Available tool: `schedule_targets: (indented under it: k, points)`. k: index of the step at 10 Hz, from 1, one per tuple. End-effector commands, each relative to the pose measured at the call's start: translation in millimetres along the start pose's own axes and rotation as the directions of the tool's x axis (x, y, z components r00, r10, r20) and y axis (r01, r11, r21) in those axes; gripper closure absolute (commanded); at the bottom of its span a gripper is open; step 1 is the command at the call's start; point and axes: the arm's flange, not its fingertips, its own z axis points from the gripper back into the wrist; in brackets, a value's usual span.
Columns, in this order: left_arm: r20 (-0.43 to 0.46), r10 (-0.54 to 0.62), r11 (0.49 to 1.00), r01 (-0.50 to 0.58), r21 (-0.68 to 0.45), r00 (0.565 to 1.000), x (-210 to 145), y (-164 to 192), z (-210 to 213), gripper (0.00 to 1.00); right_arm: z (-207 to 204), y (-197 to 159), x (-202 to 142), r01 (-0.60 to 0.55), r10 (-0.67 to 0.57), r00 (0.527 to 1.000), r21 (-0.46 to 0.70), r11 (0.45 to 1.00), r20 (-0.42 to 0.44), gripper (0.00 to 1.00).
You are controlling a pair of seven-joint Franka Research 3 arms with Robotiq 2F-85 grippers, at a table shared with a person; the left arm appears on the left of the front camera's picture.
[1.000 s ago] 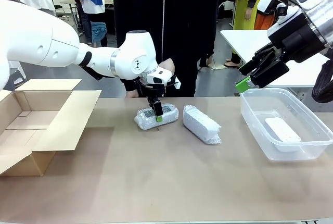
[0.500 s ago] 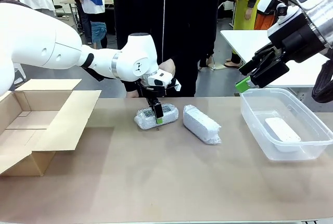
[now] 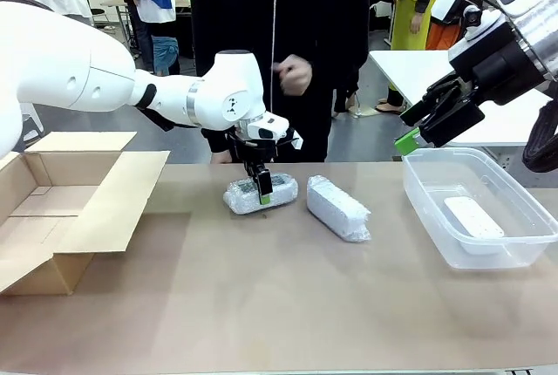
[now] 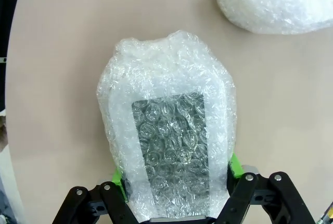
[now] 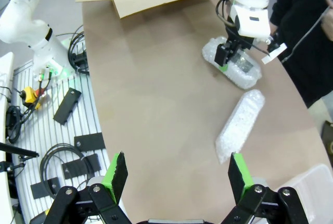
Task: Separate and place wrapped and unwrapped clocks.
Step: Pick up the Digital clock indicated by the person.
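Note:
A bubble-wrapped clock [image 3: 261, 194] lies at the table's far middle, a dark face showing through the wrap [image 4: 171, 130]. My left gripper [image 3: 260, 185] comes down on it from above and is shut on it, green pads [image 4: 118, 179] pressing both long sides. A second wrapped clock [image 3: 338, 207] lies just to its right, apart from it [image 4: 270, 2]. The smooth white unwrapped clock [image 3: 473, 218] rests inside the clear tub [image 3: 436, 159]. My right gripper [image 3: 418, 131] hangs open above the tub's left end, with nothing between its fingers [image 5: 177, 174].
An open cardboard box [image 3: 52, 209] stands at the left edge of the table. A person in black stands at the far side, one hand [image 3: 296, 74] held at chest height. The near half of the table is bare.
The person's hand has lifted from beside my left gripper up to the chest. My left gripper stays on the wrapped clock, which still rests on the table. The right arm has not moved.

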Motion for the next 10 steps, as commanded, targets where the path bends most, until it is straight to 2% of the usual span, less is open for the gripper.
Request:
schedule_targets:
  k: [1,3,6,9,10]
  points:
    - [0.013,0.005,1.000,-0.005,-0.008,1.000,-8,-17,42,0.80,-1,-1,0,-0.004,0.003,1.000,0.023,1.000,0.019,0.00]
    - [0.033,-0.074,0.997,0.075,-0.024,0.997,-18,-44,103,0.80,-1,-1,0,-0.004,0.003,1.000,0.023,1.000,0.019,0.00]
    - [0.139,-0.091,0.996,0.093,-0.005,0.986,-39,-80,203,0.80,-1,-1,0,-0.004,0.003,1.000,0.023,1.000,0.019,0.00]
    - [0.159,-0.071,0.994,0.057,0.093,0.985,-48,-111,226,0.80,-1,-1,0,-0.004,0.003,1.000,0.023,1.000,0.019,0.00]
    - [0.136,-0.071,0.996,0.065,0.054,0.988,-53,-108,216,0.80,-1,-1,0,-0.004,0.003,1.000,0.023,1.000,0.019,0.00]
